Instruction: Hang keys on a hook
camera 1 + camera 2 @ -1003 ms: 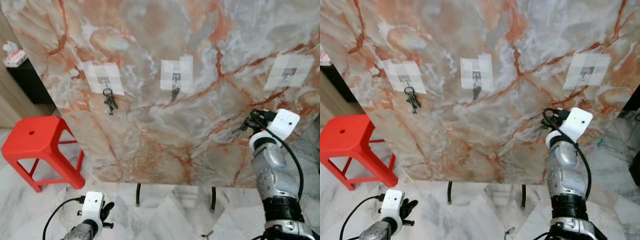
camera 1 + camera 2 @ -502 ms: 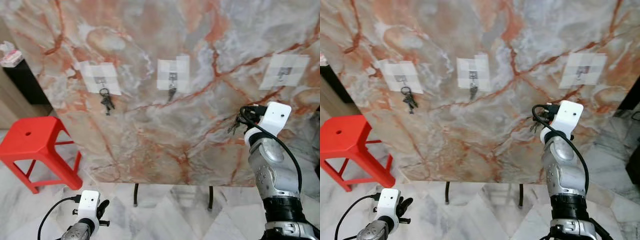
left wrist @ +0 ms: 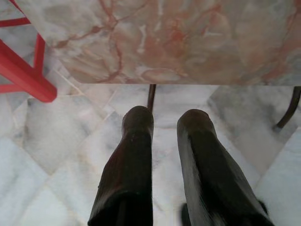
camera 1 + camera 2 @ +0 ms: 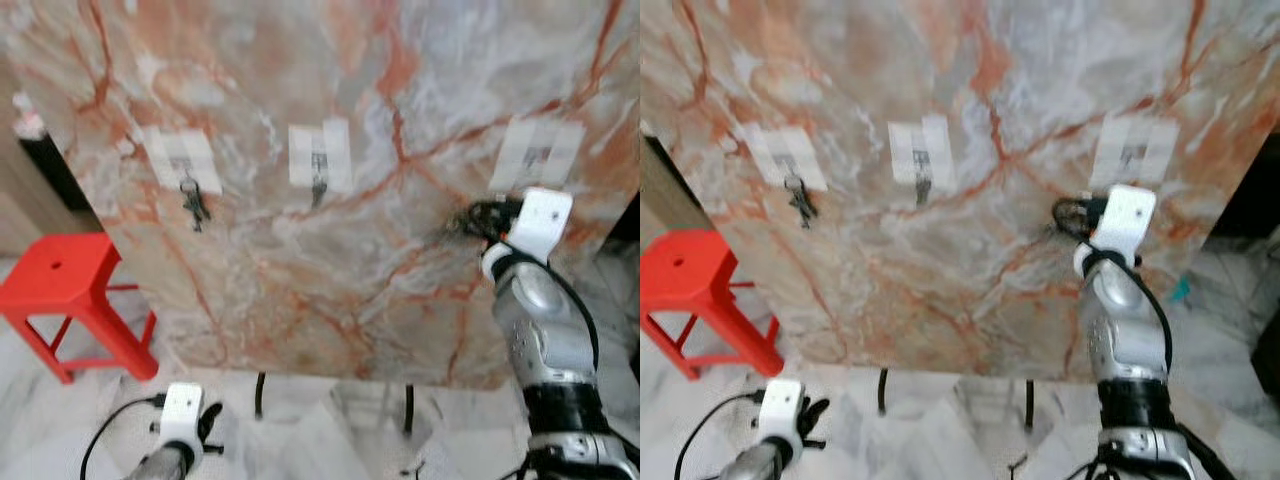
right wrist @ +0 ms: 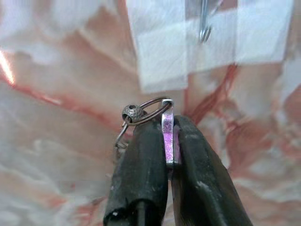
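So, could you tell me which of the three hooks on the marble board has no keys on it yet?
The rightmost hook, just above the right gripper. The left hook and middle hook each carry hanging keys; this one is bare.

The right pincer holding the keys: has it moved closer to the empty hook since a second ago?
Yes. The right pincer with the keys has risen toward the empty hook on the marble board.

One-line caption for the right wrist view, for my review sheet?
Right gripper pinches a key with its ring raised toward the taped hook on the marble panel.
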{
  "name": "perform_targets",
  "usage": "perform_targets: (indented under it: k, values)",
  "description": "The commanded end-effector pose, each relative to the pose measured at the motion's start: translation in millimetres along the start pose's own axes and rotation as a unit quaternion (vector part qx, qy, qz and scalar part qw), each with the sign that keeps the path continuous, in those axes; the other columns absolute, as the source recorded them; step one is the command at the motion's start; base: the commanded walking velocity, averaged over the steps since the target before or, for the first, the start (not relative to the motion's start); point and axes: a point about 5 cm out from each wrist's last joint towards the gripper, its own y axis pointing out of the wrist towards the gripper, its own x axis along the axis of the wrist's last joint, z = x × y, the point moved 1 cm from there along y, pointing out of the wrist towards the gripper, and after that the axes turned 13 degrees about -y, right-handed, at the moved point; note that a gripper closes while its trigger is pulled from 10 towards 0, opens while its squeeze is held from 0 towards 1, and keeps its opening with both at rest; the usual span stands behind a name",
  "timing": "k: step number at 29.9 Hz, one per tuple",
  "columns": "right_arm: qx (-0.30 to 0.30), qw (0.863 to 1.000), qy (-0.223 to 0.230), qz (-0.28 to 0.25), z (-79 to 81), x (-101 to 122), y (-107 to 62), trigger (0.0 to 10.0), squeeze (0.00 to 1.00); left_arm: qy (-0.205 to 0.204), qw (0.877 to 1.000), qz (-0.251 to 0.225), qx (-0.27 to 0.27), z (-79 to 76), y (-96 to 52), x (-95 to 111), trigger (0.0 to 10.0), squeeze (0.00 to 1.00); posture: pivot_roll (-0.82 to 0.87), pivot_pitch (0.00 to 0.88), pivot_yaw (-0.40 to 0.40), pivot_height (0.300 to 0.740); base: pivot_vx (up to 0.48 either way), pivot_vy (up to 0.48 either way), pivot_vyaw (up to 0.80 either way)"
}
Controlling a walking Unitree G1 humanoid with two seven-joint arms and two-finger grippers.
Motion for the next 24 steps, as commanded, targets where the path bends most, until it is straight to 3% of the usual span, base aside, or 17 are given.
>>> perform_targets:
  k: [1,17,24]
  values:
    - [0.006,1.0,0.0,-0.017,3.8,10,-1.0,10.0,0.0,0.003,1.0,0.002,0.005,2.3,-1.2,-1,10.0,0.0,0.06,0.015,0.002,0.74,0.0,-0.322,0.0]
    - [0.038,0.999,-0.021,-0.006,11.3,9,0.4,10.0,0.0,0.0,1.0,-0.002,0.005,1.8,-1.1,-1,10.0,0.0,0.06,0.02,-0.003,0.74,0.0,-0.322,0.0]
    - [0.105,0.993,-0.056,-0.014,30.4,13,-0.5,10.0,0.0,-0.004,1.0,-0.004,0.006,-1.0,-0.5,-1,10.0,0.0,0.06,0.036,-0.012,0.74,0.0,-0.323,0.0]
